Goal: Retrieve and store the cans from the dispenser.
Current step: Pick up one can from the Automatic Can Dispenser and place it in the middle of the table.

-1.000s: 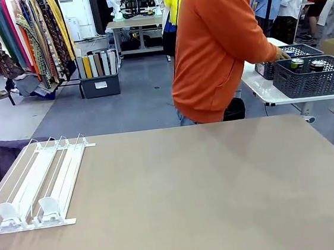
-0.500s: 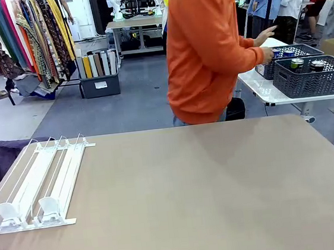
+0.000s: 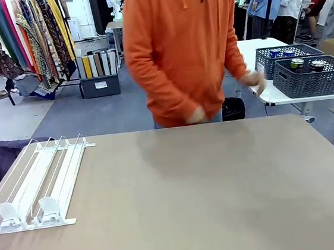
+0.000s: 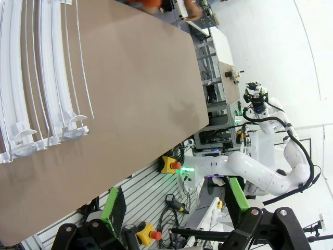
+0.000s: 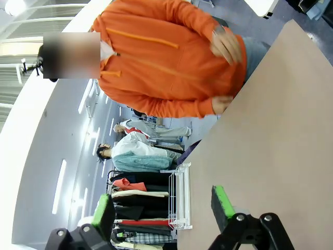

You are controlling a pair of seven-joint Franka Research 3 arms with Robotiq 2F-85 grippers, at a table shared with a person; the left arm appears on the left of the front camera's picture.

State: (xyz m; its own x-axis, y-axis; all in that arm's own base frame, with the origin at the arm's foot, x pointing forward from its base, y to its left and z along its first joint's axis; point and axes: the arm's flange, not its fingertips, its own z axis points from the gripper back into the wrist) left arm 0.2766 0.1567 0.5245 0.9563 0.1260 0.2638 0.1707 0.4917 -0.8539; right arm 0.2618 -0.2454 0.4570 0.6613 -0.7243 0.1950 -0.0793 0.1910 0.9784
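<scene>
In the front view, a white wire-rail dispenser point(image 3: 38, 183) is seen lying on the near left part of the brown table point(image 3: 210, 198), its two white stopper tabs point(image 3: 28, 212) at the end nearest the camera. No can is seen in its lanes. A person in an orange hoodie point(image 3: 179, 46) stands at the far edge of the table, both hands blurred. Beyond the person, on a white side table point(image 3: 265, 91), two dark perforated baskets point(image 3: 311, 77) are placed side by side. Four can tops can be counted there: two blue cans point(image 3: 282, 53) in the farther basket and two black cans point(image 3: 307, 64) in the nearer one.

In the left wrist view, the dispenser point(image 4: 36, 83) is shown turned sideways, with its stopper tabs at the near end. The left gripper point(image 4: 174, 205) is seen with its green-padded fingers point(image 4: 112, 205) spread wide apart and nothing between them. The right arm point(image 4: 260, 166) is seen beyond the table's edge.

In the right wrist view, the right gripper point(image 5: 162, 208) is likewise spread open over the table with nothing grasped, and the dispenser point(image 5: 179, 195) appears small at the table's far edge.
</scene>
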